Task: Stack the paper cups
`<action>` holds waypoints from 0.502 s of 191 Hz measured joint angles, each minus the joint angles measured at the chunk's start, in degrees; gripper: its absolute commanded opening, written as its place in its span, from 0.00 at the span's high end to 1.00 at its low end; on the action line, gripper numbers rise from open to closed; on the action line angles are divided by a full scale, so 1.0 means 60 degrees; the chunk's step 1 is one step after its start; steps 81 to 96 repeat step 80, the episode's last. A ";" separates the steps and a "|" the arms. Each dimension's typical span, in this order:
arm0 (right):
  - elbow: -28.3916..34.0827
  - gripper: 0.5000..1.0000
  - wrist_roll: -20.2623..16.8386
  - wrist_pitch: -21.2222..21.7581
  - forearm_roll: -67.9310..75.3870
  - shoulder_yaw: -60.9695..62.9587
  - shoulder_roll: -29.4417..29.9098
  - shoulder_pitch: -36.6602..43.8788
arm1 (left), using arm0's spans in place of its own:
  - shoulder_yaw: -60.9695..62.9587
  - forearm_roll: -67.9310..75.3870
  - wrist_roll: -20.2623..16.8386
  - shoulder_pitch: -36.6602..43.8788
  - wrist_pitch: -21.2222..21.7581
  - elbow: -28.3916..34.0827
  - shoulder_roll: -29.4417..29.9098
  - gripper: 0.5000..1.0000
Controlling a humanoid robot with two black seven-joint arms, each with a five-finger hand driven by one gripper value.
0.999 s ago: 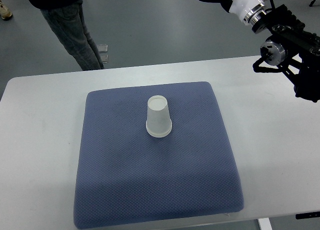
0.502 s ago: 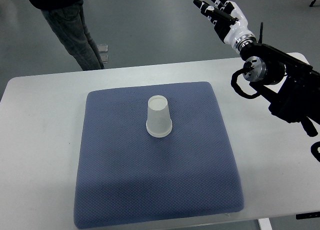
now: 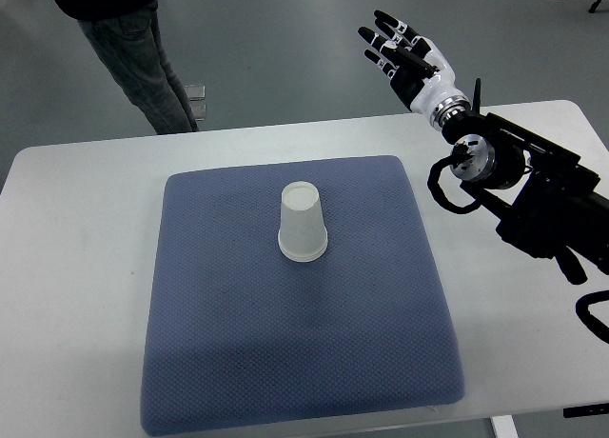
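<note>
- Top view shows you a white desk (image 3: 86, 200) with a blue cushion (image 3: 295, 343) spread over its middle.
- You can see one paper cup (image 3: 304, 223) standing upside down on the cushion, a little behind its centre, with nothing touching it.
- Your right arm (image 3: 533, 195) comes in from the right edge and crosses the desk's far right corner.
- Your right hand (image 3: 409, 55) is past the desk's far edge, over the grey floor (image 3: 285, 48), well apart from the cup.
- Its fingers (image 3: 385, 29) are spread and straight, and they hold nothing.
- You also have a person's legs (image 3: 138, 57) standing on the floor beyond the far left of the desk.
</note>
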 measured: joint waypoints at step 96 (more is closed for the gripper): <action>-0.0362 0.17 0.0067 -0.0147 -0.0178 -0.0074 -0.0004 -0.0181 | 0.0000 0.0000 0.0000 -0.0001 0.0000 0.0003 0.0000 0.00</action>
